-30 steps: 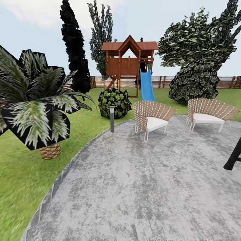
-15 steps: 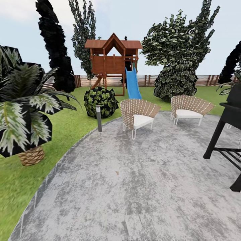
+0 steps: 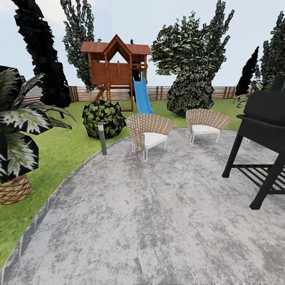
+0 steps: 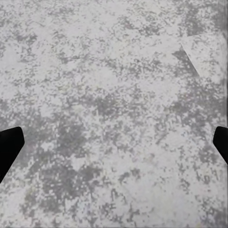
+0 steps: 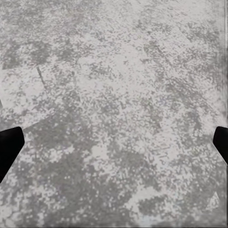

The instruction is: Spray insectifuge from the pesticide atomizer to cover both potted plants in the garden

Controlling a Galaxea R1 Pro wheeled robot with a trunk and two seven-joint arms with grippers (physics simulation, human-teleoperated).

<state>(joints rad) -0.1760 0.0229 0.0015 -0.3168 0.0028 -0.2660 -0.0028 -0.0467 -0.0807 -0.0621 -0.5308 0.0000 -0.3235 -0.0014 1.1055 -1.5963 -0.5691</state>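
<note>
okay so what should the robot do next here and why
Probably keep turning to scan the garden: the head view shows paving, two woven chairs, a black grill and a big palm. Both grippers hang open over paving.

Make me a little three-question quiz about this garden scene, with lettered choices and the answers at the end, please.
1. Where does the black grill stand?
A. On the lawn by the palm
B. On the paving at the head view's right
C. Under the playhouse

2. How many woven chairs are there?
A. One
B. Two
C. Four

3. How do the left gripper's fingers stand?
A. Wide apart, nothing between them
B. Shut on a bottle
C. Shut on a leaf

Answers:
1. B: the grill has its legs on the grey paving at the right.
2. B: one chair sits near the slide, a second chair to its right.
3. A: the left gripper shows a dark fingertip at each edge of its wrist view, bare paving between.
</note>
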